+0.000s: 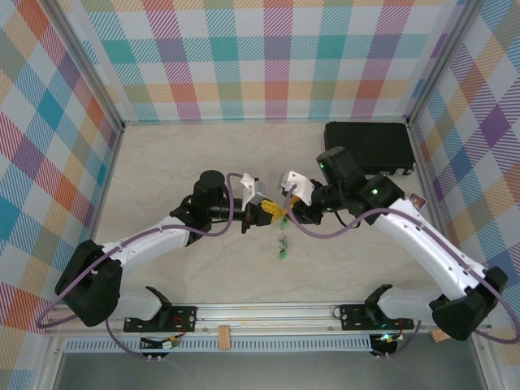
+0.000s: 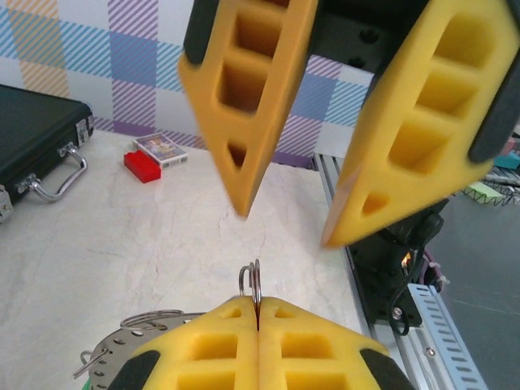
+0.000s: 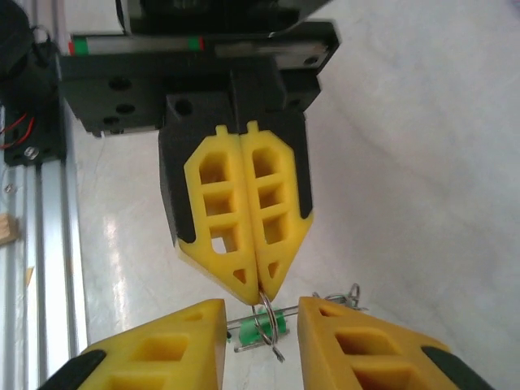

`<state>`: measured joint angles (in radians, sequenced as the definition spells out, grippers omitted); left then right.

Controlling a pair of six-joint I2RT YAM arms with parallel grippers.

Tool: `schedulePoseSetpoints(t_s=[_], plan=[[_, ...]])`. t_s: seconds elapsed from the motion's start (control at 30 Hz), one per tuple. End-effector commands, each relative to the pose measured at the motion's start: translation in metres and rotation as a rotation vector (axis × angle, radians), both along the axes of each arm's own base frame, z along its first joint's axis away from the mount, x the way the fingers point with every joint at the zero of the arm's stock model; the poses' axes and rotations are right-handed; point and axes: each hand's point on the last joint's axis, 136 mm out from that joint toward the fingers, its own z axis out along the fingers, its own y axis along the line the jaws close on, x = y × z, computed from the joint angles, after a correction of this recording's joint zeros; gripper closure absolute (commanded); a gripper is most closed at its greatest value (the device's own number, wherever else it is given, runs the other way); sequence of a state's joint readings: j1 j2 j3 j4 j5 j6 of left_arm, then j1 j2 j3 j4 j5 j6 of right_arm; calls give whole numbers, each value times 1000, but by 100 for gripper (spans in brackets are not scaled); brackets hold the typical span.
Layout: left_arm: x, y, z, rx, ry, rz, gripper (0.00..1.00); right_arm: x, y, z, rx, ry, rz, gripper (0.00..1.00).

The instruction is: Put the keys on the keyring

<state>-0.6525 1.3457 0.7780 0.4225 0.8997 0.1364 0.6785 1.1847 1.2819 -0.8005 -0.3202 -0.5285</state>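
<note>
Threading step, in hand. Left pincer: clamped on a thin metal loop at its tips, judged the keyring. Green-tagged key: just beyond those tips, beside the loop. Right pincer: part open, empty, astride it. Next: grip key, feed into split.

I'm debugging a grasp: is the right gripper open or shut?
Open. The right gripper's yellow fingers stand apart either side of the small wire ring pinched by the shut left gripper.
</note>
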Motion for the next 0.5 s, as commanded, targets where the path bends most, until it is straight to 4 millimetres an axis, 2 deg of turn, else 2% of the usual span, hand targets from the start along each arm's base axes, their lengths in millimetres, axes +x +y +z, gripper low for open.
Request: schedulePoseSetpoints(t_s=[0.0,0.47], plan=[[-5,1,31,-98,-79,1,100,6,-7,14,53,-56,-96,71],[-4,13,99,-421,-79,51,100,-5,-25,40,375,-192,-229,65]])
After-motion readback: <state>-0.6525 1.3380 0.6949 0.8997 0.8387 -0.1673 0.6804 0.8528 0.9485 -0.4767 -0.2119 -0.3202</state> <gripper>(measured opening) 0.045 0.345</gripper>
